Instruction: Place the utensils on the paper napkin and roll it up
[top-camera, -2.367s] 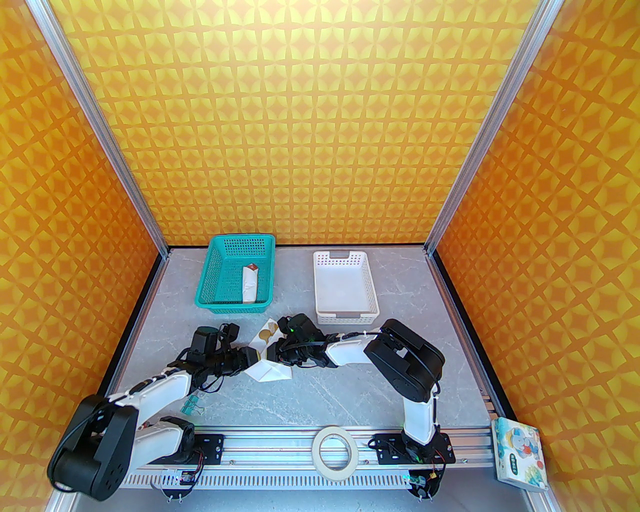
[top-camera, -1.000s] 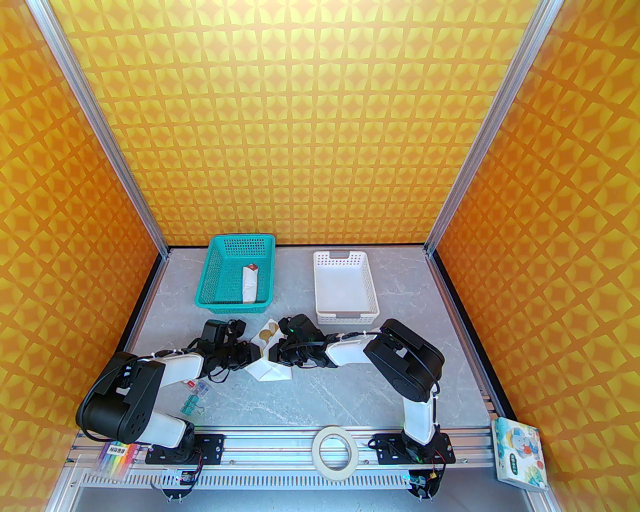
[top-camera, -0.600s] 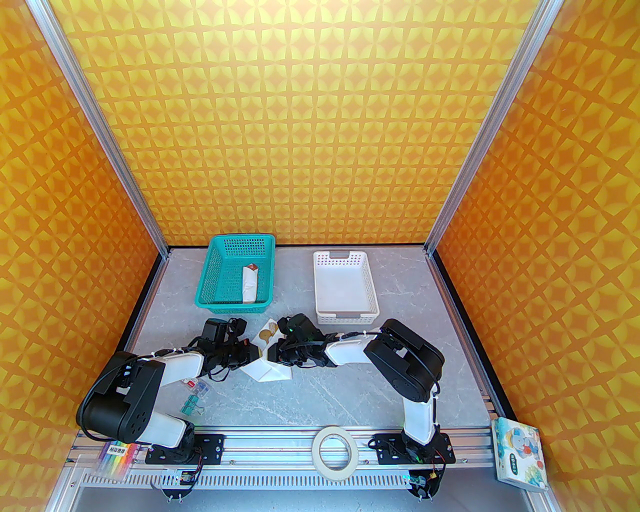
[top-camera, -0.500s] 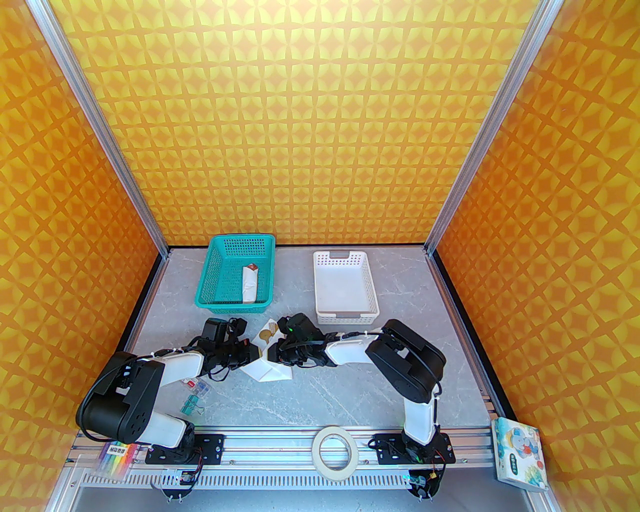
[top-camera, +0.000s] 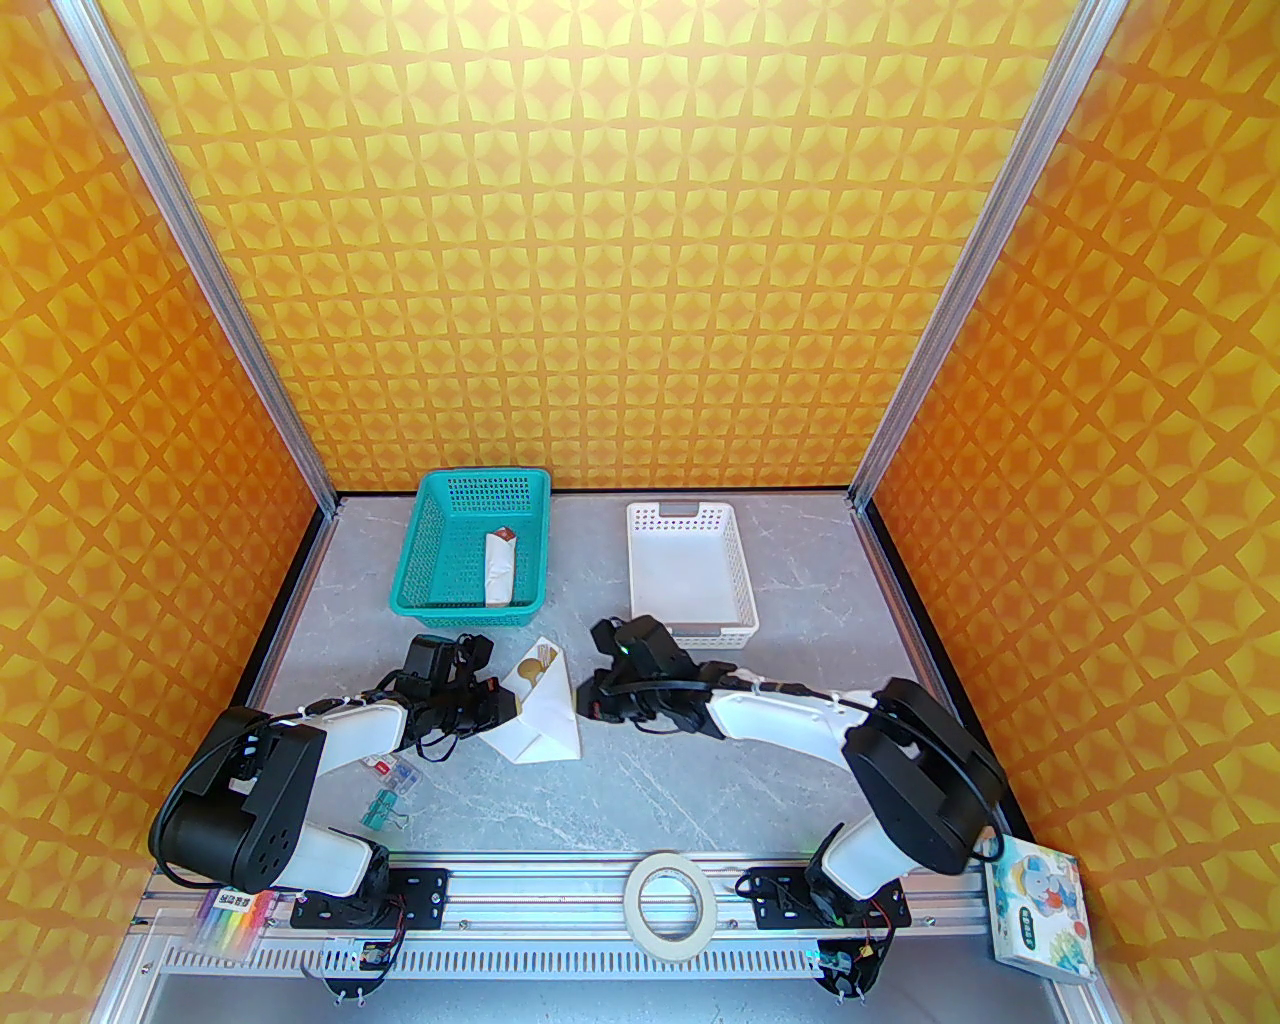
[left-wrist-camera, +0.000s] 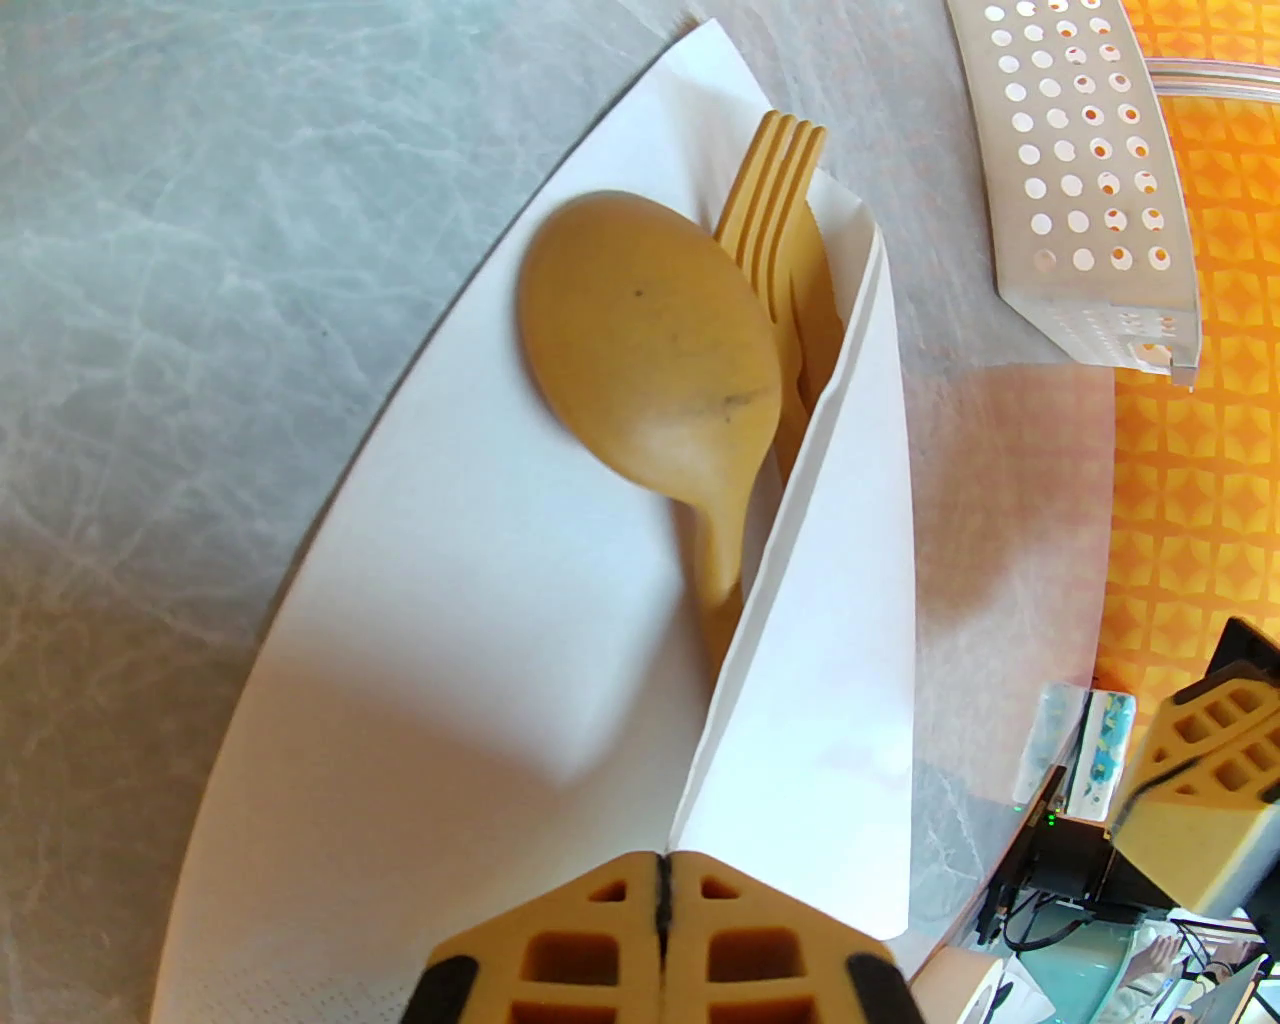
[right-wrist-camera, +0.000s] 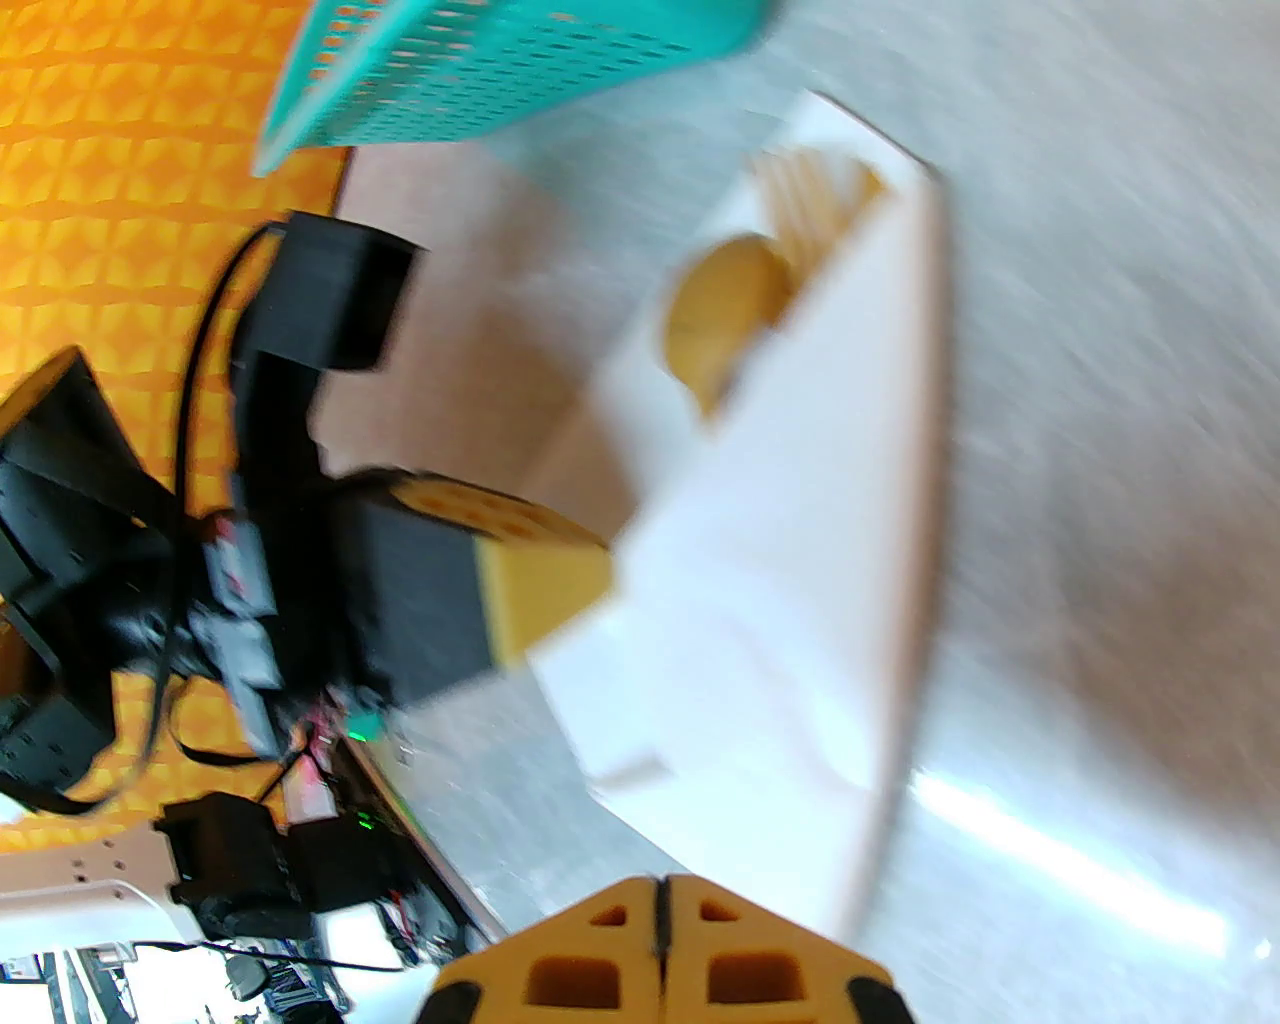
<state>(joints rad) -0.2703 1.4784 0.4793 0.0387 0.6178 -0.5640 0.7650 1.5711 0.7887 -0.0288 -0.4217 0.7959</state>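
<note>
Napkin (top-camera: 545, 715) folded over utensils (left-wrist-camera: 650, 340); left hand (left-wrist-camera: 663, 870) clenched at its edge; right hand (right-wrist-camera: 660, 890) clenched nearby.

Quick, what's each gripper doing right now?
Left gripper: closed, tips at the napkin; whether it pinches the paper cannot be told.
Right gripper: closed, holding nothing.

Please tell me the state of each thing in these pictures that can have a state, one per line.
paper napkin: one side folded over, not rolled yet.
spoon: on the napkin, bowl uncovered.
fork: tines showing, handle under the fold.
left gripper: shut, tips at the napkin.
right gripper: shut, holding nothing.
teal basket: holds a white roll.
</note>
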